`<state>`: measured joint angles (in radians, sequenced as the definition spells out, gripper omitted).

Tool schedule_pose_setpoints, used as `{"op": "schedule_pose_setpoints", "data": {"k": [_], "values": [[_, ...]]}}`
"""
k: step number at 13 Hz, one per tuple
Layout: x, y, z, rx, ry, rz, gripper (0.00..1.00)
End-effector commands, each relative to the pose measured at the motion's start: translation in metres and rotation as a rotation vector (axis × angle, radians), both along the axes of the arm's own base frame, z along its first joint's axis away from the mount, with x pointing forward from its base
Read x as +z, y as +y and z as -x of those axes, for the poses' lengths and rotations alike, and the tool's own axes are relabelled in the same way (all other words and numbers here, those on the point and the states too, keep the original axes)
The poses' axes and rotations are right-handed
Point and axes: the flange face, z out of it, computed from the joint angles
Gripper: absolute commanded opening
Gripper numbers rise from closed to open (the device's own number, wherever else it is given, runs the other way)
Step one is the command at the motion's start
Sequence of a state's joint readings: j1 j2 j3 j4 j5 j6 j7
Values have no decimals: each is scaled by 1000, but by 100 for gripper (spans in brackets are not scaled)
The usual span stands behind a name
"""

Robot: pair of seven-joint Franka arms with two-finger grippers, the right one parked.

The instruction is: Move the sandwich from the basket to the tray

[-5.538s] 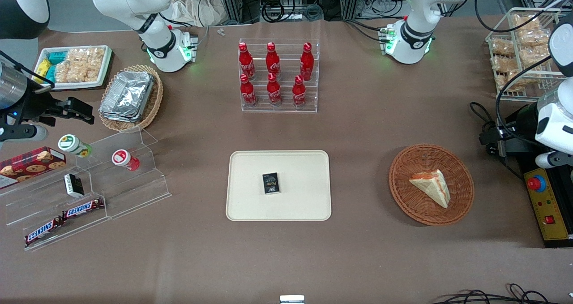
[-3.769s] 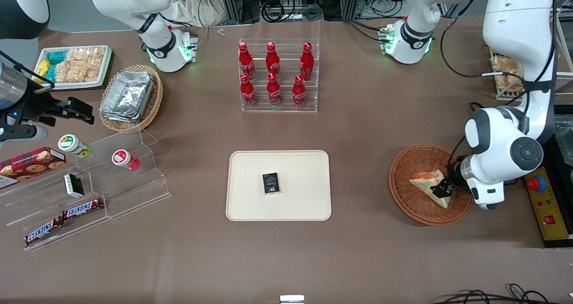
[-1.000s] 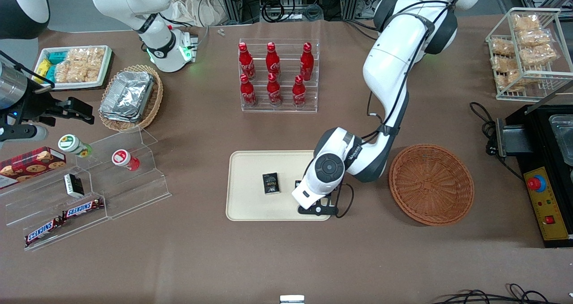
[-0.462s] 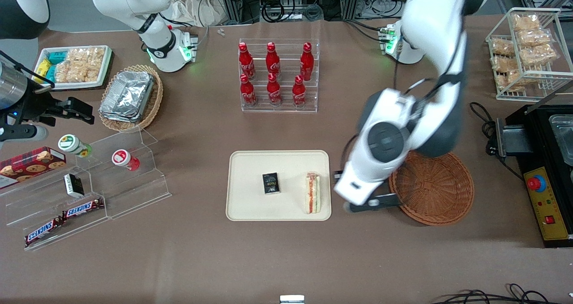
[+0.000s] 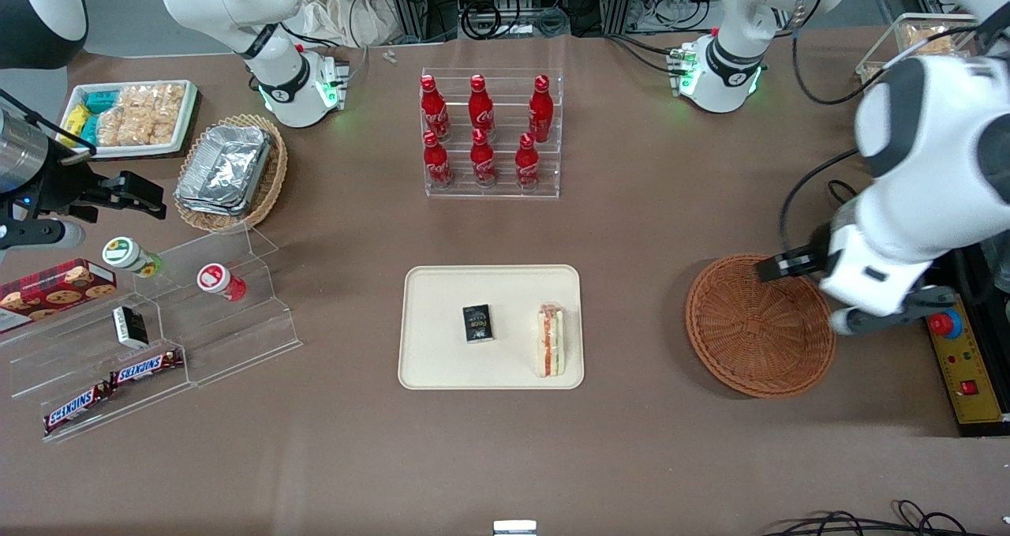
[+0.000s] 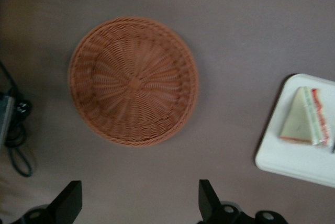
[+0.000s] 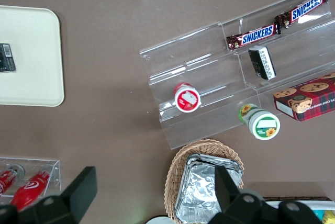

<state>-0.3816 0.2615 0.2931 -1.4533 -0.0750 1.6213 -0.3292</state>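
The sandwich [image 5: 551, 340] now stands on edge on the cream tray [image 5: 442, 366], beside a small black packet [image 5: 477, 323], and the wicker basket [image 5: 714, 346] it came from is empty (so the transfer looks done). The left gripper [image 6: 137, 203] has lifted away and hangs above the basket, fingers spread and holding nothing. Around them, a brown table [image 5: 631, 457] carries a cola bottle rack [image 5: 491, 135]
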Motion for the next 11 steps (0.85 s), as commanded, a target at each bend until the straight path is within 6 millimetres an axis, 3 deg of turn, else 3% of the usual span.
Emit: {"op": "schedule_pose_setpoints", "data": {"k": [1, 4, 5, 8, 11], "values": [[-14, 40, 25, -22, 1, 22, 100], [-38, 64, 55, -61, -75, 14, 100], [-38, 71, 56, -81, -80, 14, 100], [-13, 114, 39, -88, -128, 11, 100], [-4, 113, 17, -80, -67, -10, 100]]}}
